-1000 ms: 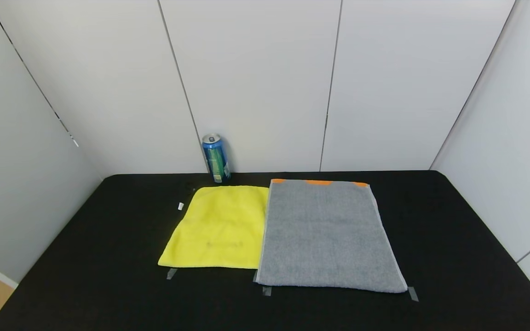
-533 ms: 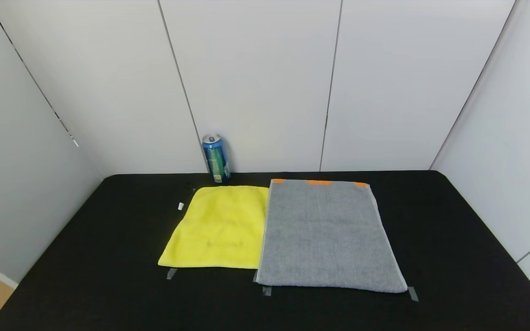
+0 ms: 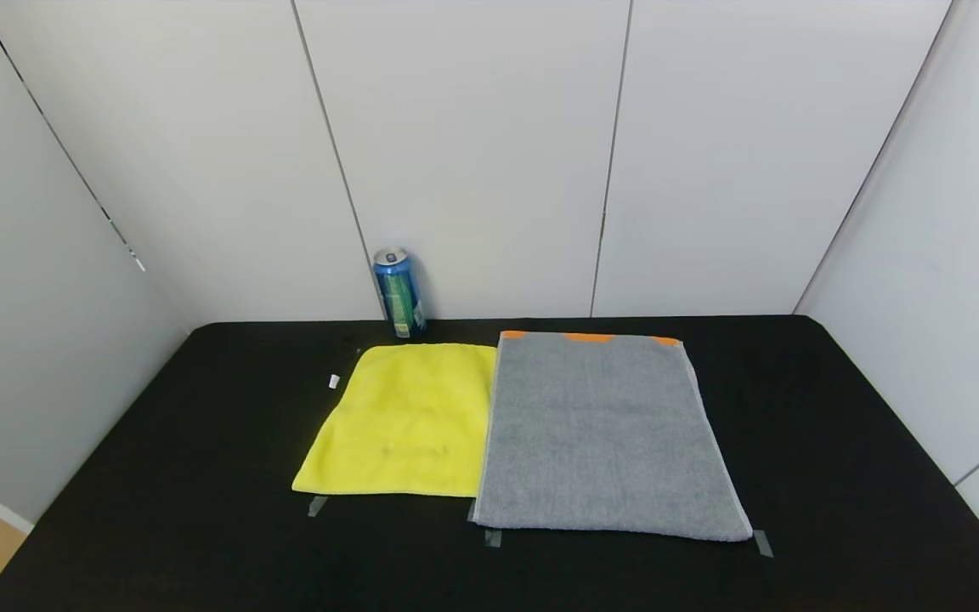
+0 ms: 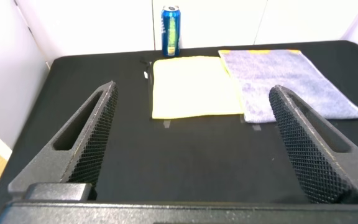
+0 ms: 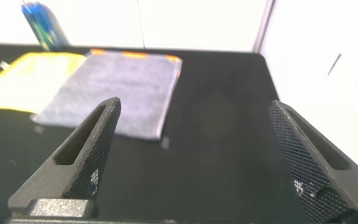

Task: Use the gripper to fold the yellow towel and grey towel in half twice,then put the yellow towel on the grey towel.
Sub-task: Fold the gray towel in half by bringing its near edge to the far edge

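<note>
The yellow towel (image 3: 400, 421) lies flat and unfolded on the black table, left of centre. The larger grey towel (image 3: 604, 438) lies flat beside it on the right, its edge over the yellow one's right side, with orange marks along its far end. Both also show in the left wrist view, yellow (image 4: 194, 84) and grey (image 4: 288, 84), and in the right wrist view, yellow (image 5: 27, 81) and grey (image 5: 120, 93). My left gripper (image 4: 192, 106) is open and empty, held back near the table's front. My right gripper (image 5: 194, 112) is open and empty, likewise near the front. Neither arm shows in the head view.
A blue drink can (image 3: 398, 293) stands at the table's far edge behind the yellow towel. Grey tape marks (image 3: 761, 542) sit at the towels' near corners. White walls enclose the black table (image 3: 200, 527) at the back and both sides.
</note>
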You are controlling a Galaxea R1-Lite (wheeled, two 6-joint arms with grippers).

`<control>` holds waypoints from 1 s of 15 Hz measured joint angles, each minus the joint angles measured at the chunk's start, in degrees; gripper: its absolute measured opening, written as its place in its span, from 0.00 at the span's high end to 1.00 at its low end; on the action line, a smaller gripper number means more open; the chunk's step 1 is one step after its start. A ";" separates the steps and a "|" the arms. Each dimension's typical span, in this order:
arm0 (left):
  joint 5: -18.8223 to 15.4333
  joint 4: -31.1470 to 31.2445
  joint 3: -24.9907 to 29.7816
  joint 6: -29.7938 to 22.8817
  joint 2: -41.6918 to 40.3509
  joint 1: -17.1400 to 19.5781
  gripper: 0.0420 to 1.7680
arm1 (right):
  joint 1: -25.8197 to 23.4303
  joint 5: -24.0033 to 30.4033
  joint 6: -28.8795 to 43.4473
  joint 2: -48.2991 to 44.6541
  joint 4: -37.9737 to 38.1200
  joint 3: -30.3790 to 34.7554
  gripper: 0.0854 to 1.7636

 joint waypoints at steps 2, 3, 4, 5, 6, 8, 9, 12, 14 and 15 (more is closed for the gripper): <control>0.20 0.02 -3.61 -0.20 5.81 -0.33 0.03 | 0.95 -0.30 0.85 5.55 0.02 -4.63 0.03; 0.27 0.05 -5.38 -0.29 9.13 -0.44 0.03 | 1.15 -0.34 1.10 8.83 0.02 -6.77 0.03; 0.27 0.02 -7.30 -0.33 12.74 -0.52 0.03 | 1.21 -0.44 1.28 11.80 -0.04 -8.63 0.03; 0.09 0.02 -9.48 -0.35 16.79 -0.63 0.03 | 1.26 -0.48 1.43 15.47 -0.04 -10.64 0.03; -0.22 -0.04 -11.59 -0.33 20.64 -0.67 0.03 | 1.26 -0.50 1.54 19.38 -0.11 -12.71 0.03; -1.28 -0.06 -15.92 -0.27 28.81 -1.27 0.03 | 1.12 -0.44 1.83 27.27 -0.20 -16.79 0.03; -1.72 -0.09 -18.03 -0.22 32.78 -1.71 0.03 | 1.07 -0.37 2.27 31.40 -0.20 -18.94 0.03; -2.19 -0.01 -24.25 -0.24 45.18 -4.17 0.03 | 1.15 -0.01 5.01 44.58 -0.39 -26.36 0.03; -1.97 0.32 -27.94 -0.40 53.20 -7.41 0.03 | 1.29 0.98 7.01 52.38 -0.37 -31.27 0.03; -1.78 0.33 -29.57 -0.44 56.87 -9.26 0.03 | 1.45 1.48 7.77 56.26 -0.23 -33.59 0.03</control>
